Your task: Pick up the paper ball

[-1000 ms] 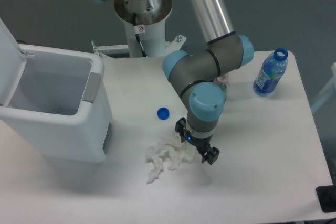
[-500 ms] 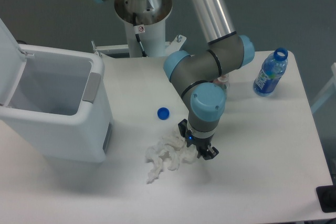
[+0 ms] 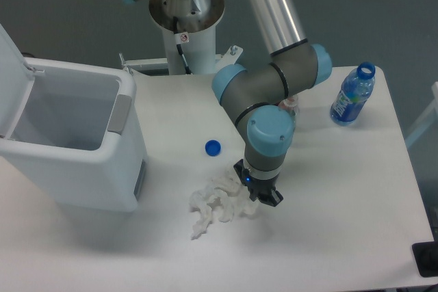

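Only one view, fixed camera looking down at the table (image 3: 342, 237)

Gripper (image 3: 256, 195) is pointing down at the right-hand edge of the paper ball (image 3: 217, 203). Fingers look drawn in close together, with white paper right at the tips, so it reads as clamped on the paper ball's right side. Contact point itself is mostly hidden under the wrist, so can't confirm how much paper is between the fingers

Paper ball: loose crumpled white wad, lying on the table just in front of centre, spread out leftwards from the gripper, with a tail of paper trailing toward the lower left. Most of it looks to be resting on the table surface

Blue bottle cap (image 3: 213, 147) sits on the table just behind the wad, apart from it, left of the wrist

White bin (image 3: 82, 141) on the left side of the table, lid (image 3: 10, 73) flipped up and open, inside visible. Well apart from the wad

Blue plastic bottle (image 3: 352, 95) stands near the back right corner of the table, blue cap on the neck. Well apart from the gripper

Arm comes in from the top: silver tube runs down to a grey and blue elbow (image 3: 301, 70), then folds back to the wrist above the wad. Robot base pedestal (image 3: 185, 11) at the back, behind the table edge. Something small and partly hidden sits just behind the forearm joint, can't tell what it is
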`<state>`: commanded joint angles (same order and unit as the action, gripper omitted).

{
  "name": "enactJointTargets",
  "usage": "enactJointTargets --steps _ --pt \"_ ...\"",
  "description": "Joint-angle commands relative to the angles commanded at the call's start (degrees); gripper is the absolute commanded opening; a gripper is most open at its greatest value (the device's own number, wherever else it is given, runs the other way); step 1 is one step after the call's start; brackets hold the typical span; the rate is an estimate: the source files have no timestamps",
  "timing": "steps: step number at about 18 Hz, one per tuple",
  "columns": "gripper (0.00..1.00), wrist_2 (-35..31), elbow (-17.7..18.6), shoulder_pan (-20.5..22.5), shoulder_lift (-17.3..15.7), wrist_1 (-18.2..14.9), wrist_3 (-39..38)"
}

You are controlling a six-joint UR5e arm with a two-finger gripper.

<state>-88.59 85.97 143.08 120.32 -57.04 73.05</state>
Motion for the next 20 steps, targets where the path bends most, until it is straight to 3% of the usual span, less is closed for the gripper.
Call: enactJointTargets --steps 4,7,13,17,20 --pt "0.0 0.1 -4.0 2.4 -1.2 -2.2 -2.6" --pt "0.0 0.5 -8.3 3.9 -1.9 -7.7 -2.2" --pt "0.0 0.5 -19.0 6.1 -0.4 -18.6 -0.9" --pt "0.0 0.2 -19.8 6.1 -0.3 -19.9 2.4" --pt "0.0 0.1 -18.5 6.0 -0.4 -19.6 2.4"
